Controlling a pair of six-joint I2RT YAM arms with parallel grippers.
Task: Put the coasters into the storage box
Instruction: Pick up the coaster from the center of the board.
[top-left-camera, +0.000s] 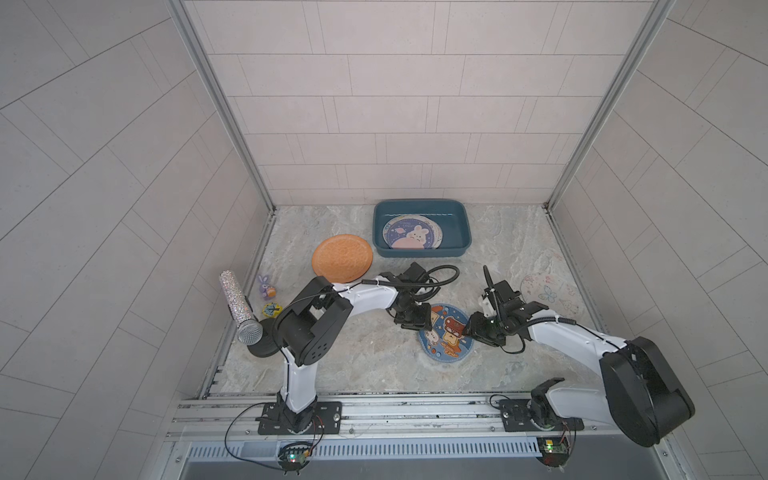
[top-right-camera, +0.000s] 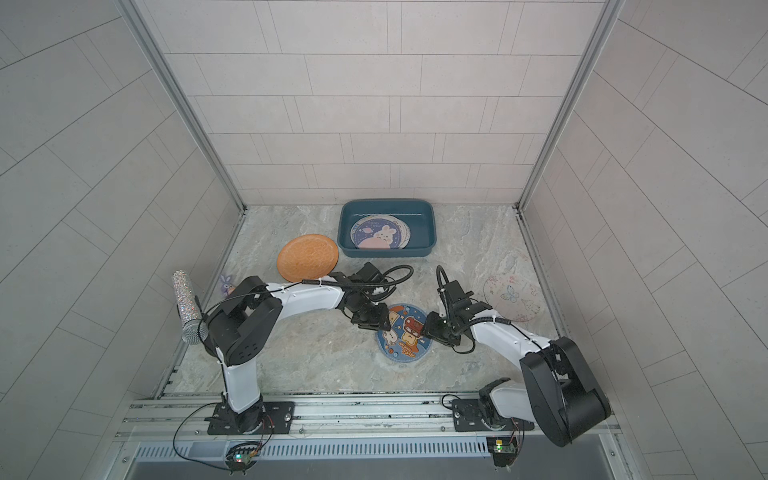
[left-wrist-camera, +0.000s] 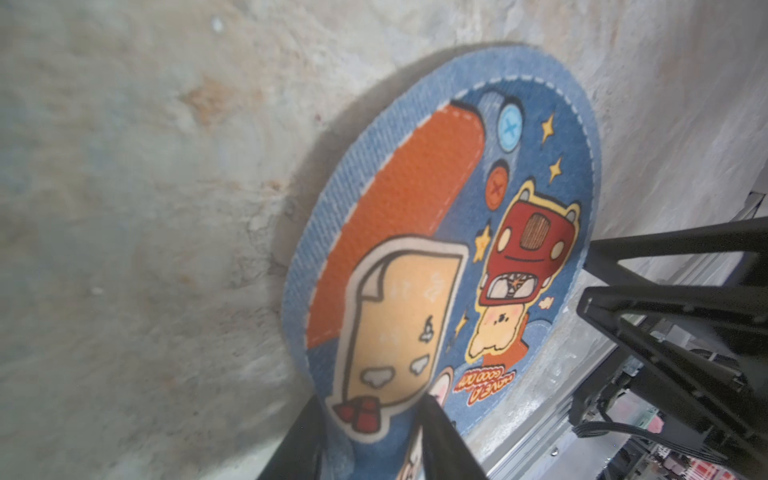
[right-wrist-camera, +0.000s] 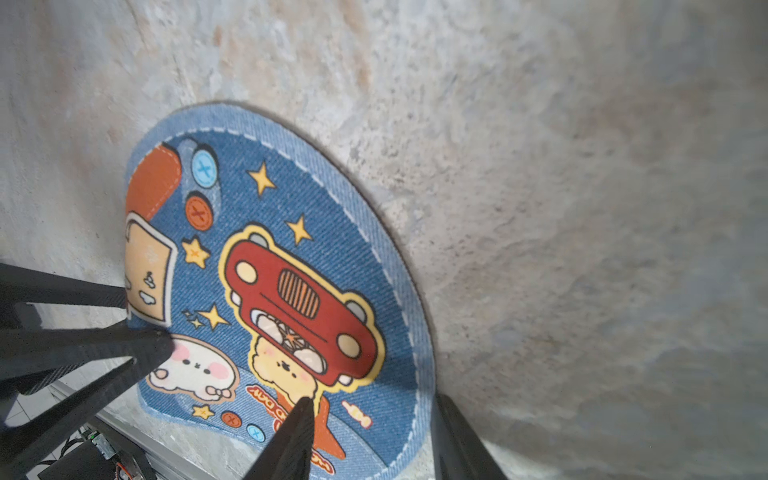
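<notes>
**A:** Denim-blue, that car-print coaster (top-left-camera: 446, 334). Why are both arms on one mat?

**B:** It lies on the stone-look tabletop (top-left-camera: 353, 361), its left side bent up, in the near middle, well apart from the teal storage box (top-left-camera: 419, 252) at the far side. A mat that thin gives nothing to grab from above, so I'd guess they are working its rim. The left gripper (top-left-camera: 417, 323) sits at the far-left edge and the right gripper (top-left-camera: 472, 328) at the right edge.

**A:** Have they got hold of it?

**B:** Not that I can see. In each wrist view the fingertips stand apart, one over the print and one outside the rim, so the edge runs between them. Neither pair is pinched on it yet.

**A:** And the box?

**B:** A few coasters are already stacked inside, with a bunny-print coaster (top-left-camera: 413, 237) on top. They lie toward its left end, probably because they were dropped in from that side.

**A:** What's left out?

**B:** The plain orange coaster (top-left-camera: 343, 257) is just left of the box. A pale butterfly coaster (top-left-camera: 548, 293) is on the right, close to the wall. So with this blue one, three are left on the table.

**A:** What's the risk?

**B:** If one side closes before the other, the mat may slide or buckle instead of lifting.
</notes>
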